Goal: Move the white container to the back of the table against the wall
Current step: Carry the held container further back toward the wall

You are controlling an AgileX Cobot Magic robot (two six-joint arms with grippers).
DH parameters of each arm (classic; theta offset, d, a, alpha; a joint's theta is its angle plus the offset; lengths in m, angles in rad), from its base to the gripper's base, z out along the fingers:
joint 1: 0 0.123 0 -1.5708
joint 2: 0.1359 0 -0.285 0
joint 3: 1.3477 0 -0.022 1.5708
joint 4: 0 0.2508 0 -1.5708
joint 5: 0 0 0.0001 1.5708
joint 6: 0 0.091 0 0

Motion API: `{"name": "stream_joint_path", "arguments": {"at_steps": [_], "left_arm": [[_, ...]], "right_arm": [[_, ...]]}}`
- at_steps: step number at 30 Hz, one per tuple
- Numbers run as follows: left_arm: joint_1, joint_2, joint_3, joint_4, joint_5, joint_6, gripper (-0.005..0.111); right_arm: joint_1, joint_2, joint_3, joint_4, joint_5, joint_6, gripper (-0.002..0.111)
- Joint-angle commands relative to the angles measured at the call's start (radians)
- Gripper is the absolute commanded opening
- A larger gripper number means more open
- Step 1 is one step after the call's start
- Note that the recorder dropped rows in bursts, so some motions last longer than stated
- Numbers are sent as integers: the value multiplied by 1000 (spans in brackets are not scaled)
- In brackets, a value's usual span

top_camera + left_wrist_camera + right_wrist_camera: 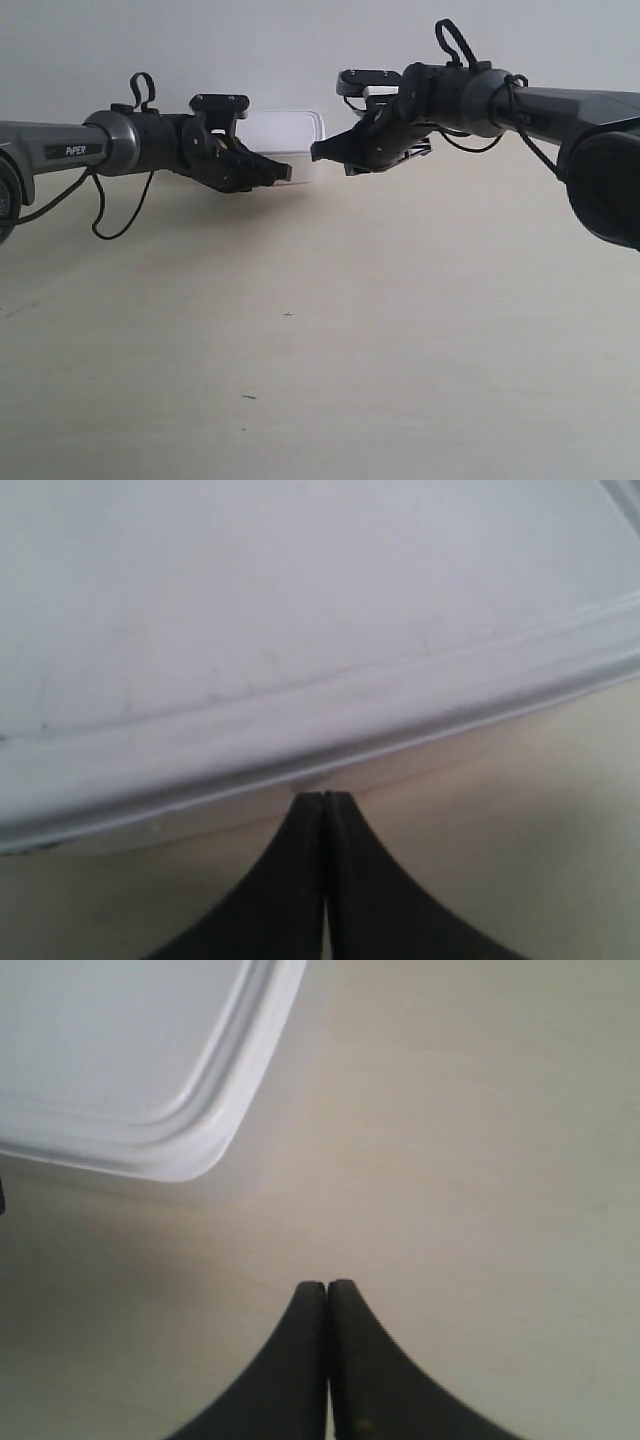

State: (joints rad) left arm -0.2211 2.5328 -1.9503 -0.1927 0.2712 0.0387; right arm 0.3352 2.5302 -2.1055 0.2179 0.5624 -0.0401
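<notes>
**White container at the table's far end, both claws closed and empty**

Exterior view: the container (290, 135) sits at 12 o'clock on the cream table (320, 350), at the foot of the pale wall (300, 50). I cannot tell whether it touches the wall. The claw at the exterior view's left (283, 173) reaches in from 9 o'clock. It is held low, and its tips overlap the container's lower front edge. The claw at the exterior view's right (318, 151) comes in from 3 o'clock. It is held higher, clear of the table, with its tips just beside the container's 3 o'clock edge. The fingers of both look drawn together. Two tiny dark specks (287, 315) lie nearer the camera, toward 6 o'clock and well apart from the arms.

Left wrist view: the left claw (324, 798) has its two black fingers pressed flat against each other with nothing between them. The tips sit right at the container's (300, 610) side, just under the rim of the lid, and they look to be touching it. The flat lid fills most of the picture, and a strip of table (560, 810) shows beside the fingers.

Right wrist view: the right claw (327, 1287) is also fully closed and grips nothing. One rounded corner of the container (120, 1050) shows ahead and off to one side, apart from the tips. Bare table (480, 1160) lies between the corner and the tips.
</notes>
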Motion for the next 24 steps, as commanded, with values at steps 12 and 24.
{"name": "stream_joint_path", "arguments": {"at_steps": [12, 24], "left_arm": [[42, 3, -59, -15, -45, 29, 0], [46, 47, -131, -51, -43, 29, 0]], "right_arm": [[-17, -3, -5, -17, 18, -9, 0], [-17, -3, -5, -15, 10, -9, 0]]}}
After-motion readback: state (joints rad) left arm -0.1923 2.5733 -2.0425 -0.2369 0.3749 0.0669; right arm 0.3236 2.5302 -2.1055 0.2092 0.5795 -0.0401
